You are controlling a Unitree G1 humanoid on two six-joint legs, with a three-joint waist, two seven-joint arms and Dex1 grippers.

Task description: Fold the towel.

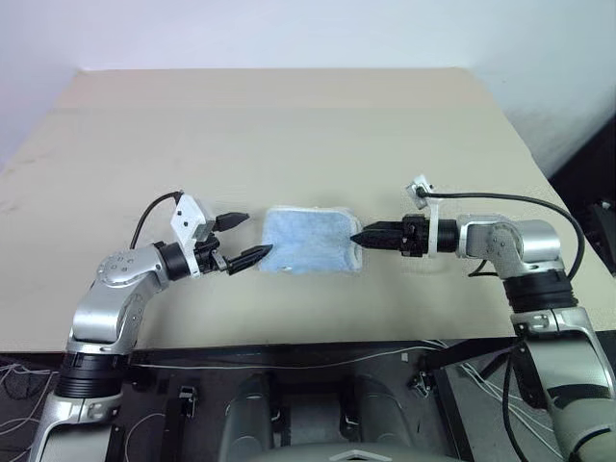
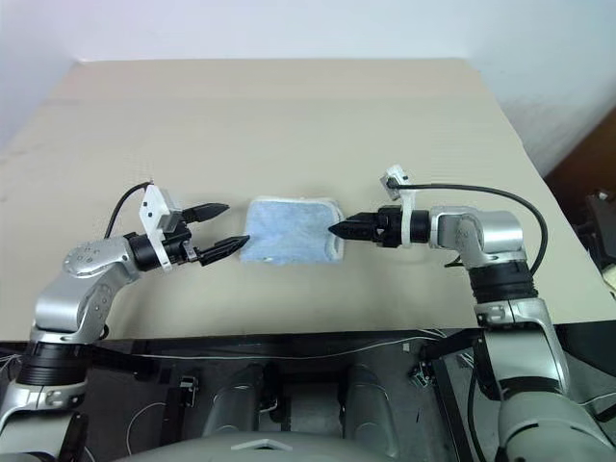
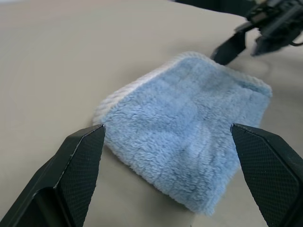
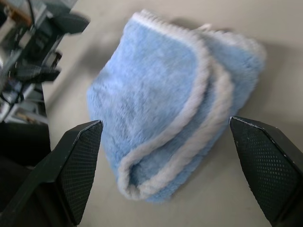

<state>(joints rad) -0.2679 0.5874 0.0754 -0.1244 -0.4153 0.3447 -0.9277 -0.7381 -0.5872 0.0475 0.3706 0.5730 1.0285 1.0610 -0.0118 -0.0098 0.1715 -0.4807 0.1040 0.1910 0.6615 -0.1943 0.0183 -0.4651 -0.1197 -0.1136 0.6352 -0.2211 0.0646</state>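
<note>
The towel is light blue with a whitish border and lies folded into a small thick packet near the front middle of the tan table. My left gripper hovers just off the packet's left side, open, with nothing between its fingers. My right gripper points at the towel's right edge, where the stacked white-edged layers show. It is also open and holds nothing, its fingers spread wide on either side of the packet.
The tabletop stretches bare behind and to both sides of the towel. Its front edge runs close below the grippers, with cables and dark frame parts underneath. A dark object sits past the table's right edge.
</note>
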